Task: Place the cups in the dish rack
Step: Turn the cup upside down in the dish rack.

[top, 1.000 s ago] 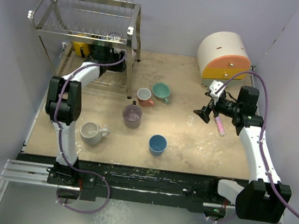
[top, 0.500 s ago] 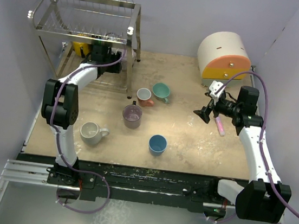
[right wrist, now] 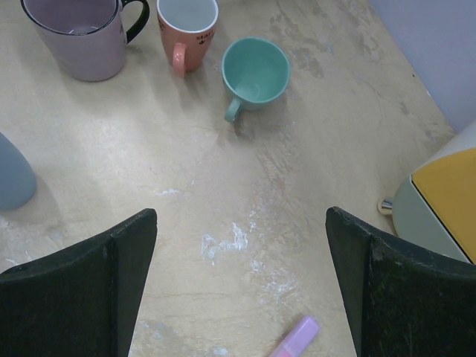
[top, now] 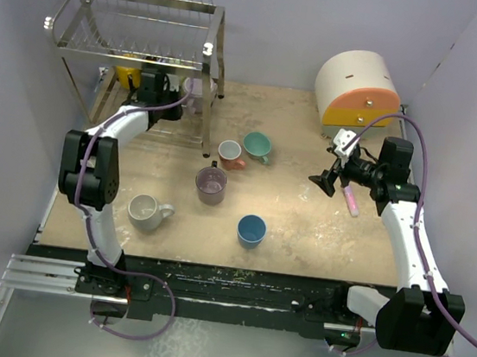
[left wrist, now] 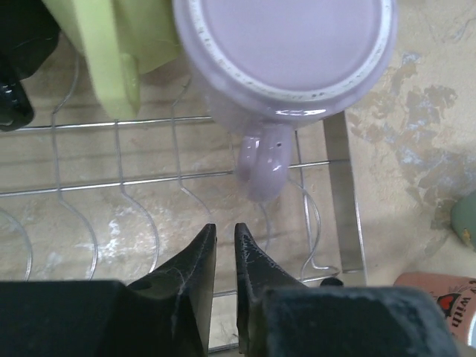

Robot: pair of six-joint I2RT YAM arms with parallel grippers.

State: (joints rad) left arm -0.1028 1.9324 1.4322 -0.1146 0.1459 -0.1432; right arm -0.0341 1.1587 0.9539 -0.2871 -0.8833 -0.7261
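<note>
Roughly halfway, I'd say. On the dish rack's [top: 59, 26] bottom shelf you've got the lavender mug [left wrist: 290, 52] sitting bottom-up at the right end, a green mug [left wrist: 126, 44] just left of it, and a yellow mug [top: 128, 74] further left. Your left claw [left wrist: 221, 234] is just near the lavender handle, fingers almost together, gripping nothing. The right claw [right wrist: 239, 216] hangs wide apart and empty. Left on the table [top: 302, 230]: white mug [top: 147, 211], purple mug [top: 211, 185], salmon mug [top: 230, 152], teal mug [top: 256, 145], blue mug [top: 251, 230].
</note>
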